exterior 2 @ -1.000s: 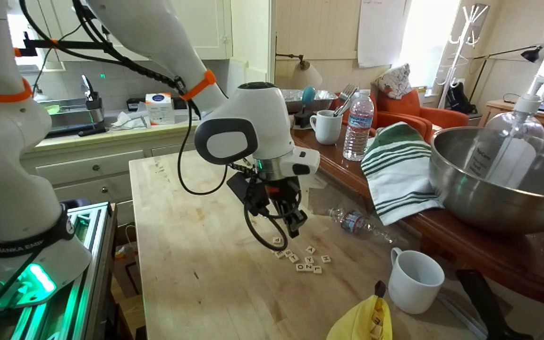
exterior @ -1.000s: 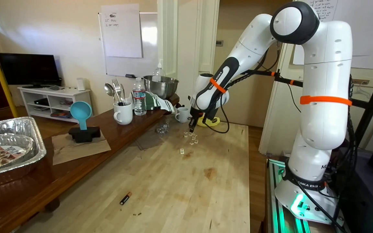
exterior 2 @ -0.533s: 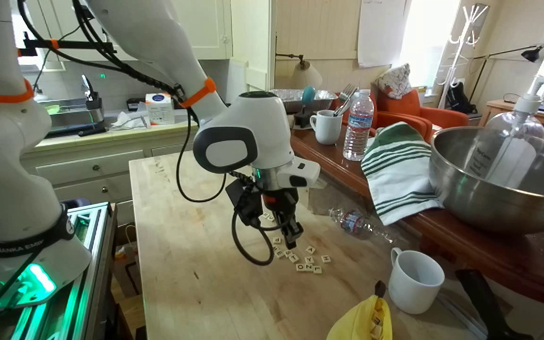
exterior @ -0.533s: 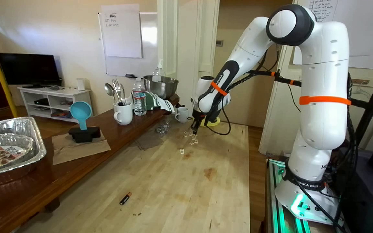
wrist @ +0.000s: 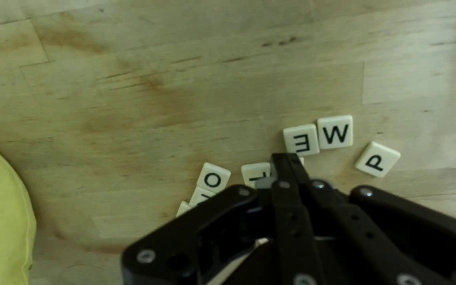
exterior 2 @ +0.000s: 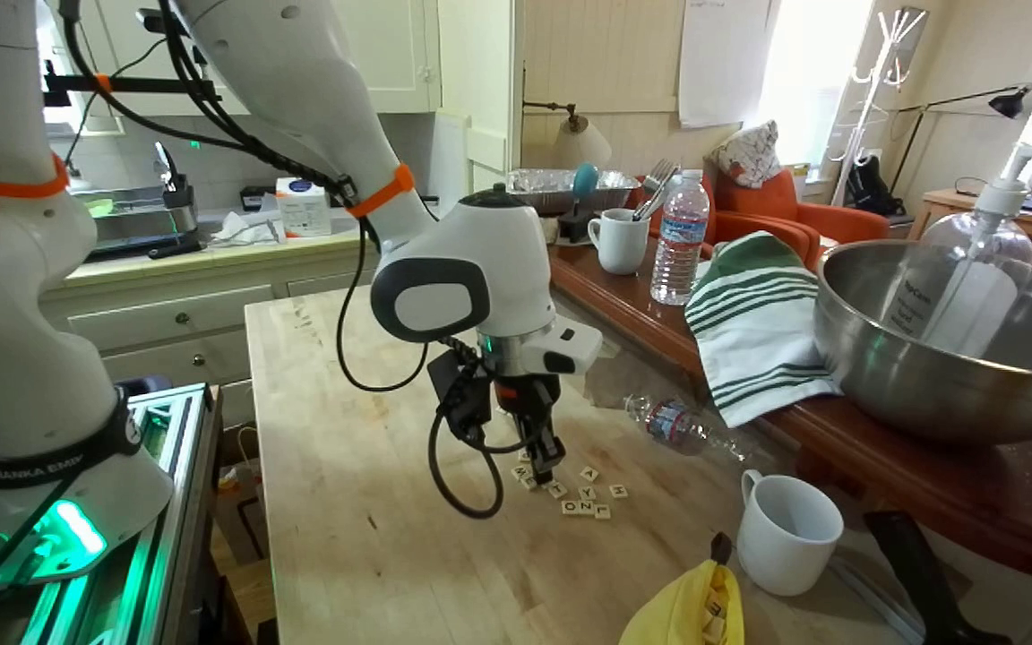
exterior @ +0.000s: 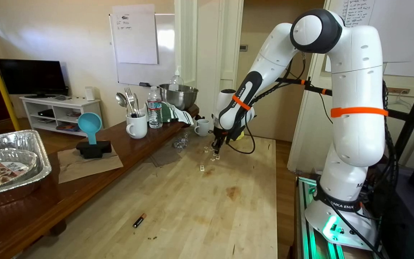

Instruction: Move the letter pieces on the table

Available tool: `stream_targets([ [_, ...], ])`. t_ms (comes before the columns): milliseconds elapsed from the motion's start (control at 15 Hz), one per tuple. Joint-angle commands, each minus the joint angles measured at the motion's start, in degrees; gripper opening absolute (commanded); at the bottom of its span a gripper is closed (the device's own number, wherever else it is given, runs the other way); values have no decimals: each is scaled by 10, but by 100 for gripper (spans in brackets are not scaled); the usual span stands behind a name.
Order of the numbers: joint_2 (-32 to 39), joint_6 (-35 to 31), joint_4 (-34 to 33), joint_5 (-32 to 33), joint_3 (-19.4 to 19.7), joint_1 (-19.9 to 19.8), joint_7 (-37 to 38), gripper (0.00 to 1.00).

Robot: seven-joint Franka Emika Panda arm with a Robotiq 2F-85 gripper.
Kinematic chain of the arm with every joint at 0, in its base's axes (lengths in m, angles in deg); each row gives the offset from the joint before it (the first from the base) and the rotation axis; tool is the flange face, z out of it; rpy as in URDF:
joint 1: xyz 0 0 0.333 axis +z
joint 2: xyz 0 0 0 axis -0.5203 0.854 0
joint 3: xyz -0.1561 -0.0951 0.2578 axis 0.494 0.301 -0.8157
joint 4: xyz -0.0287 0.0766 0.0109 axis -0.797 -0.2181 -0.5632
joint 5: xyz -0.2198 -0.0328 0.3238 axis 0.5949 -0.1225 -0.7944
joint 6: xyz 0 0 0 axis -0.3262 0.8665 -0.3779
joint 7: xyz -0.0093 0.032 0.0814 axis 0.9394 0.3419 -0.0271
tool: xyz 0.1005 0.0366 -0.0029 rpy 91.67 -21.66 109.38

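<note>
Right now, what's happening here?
The robot arm reaches down to the letter tiles on the wooden table, jaws shut with nothing visible between them. In the wrist view the E tile shows right by their tips, the P tile farther off. Can't tell whether the jaws touch a tile.

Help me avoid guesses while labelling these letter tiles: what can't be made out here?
Wrist view: the letter on the tile mostly covered by the claw; also whether the claw touches it.
In an exterior view: what the letter tiles say, too small to read.
In an exterior view: the lower part of the yellow pouch, cut off by the bottom edge; most of its contents, hidden by its sides.
There too: the full black handle, cut off below.
</note>
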Motion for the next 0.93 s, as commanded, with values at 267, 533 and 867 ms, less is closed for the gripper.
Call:
stream_targets([
  [267,32,0,-23,0,2,6,27,0],
  [533,36,6,-31,3,1,10,26,0],
  [867,31,6,-32,-1,-2,8,21,0],
])
